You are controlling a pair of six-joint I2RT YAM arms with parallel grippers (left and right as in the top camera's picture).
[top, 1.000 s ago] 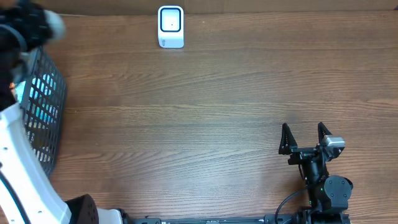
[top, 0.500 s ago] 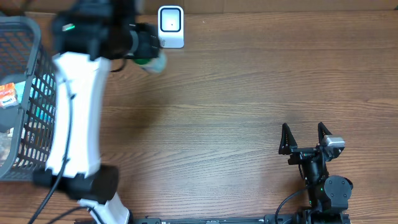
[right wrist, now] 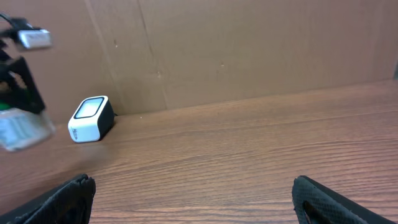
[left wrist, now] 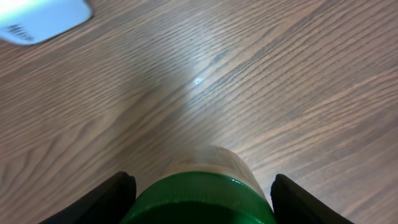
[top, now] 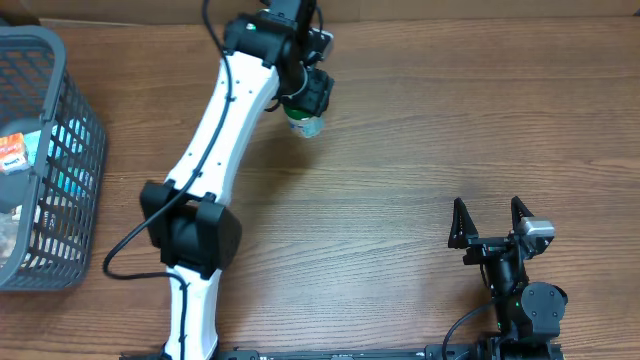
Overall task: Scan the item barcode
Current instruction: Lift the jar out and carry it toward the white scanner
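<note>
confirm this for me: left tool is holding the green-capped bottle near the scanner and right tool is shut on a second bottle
Wrong on the right tool: it is open and empty, as the overhead view shows, its fingers spread with nothing between them. The rest stands: the left tool is holding the green-capped bottle near the scanner.

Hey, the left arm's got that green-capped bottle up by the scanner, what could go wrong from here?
The left gripper grips the green-capped bottle only at its top end, so it might slip or swing. The scanner sits close beside it, and a careless move may knock it. Where the barcode faces cannot be seen, so the scan may miss.
</note>
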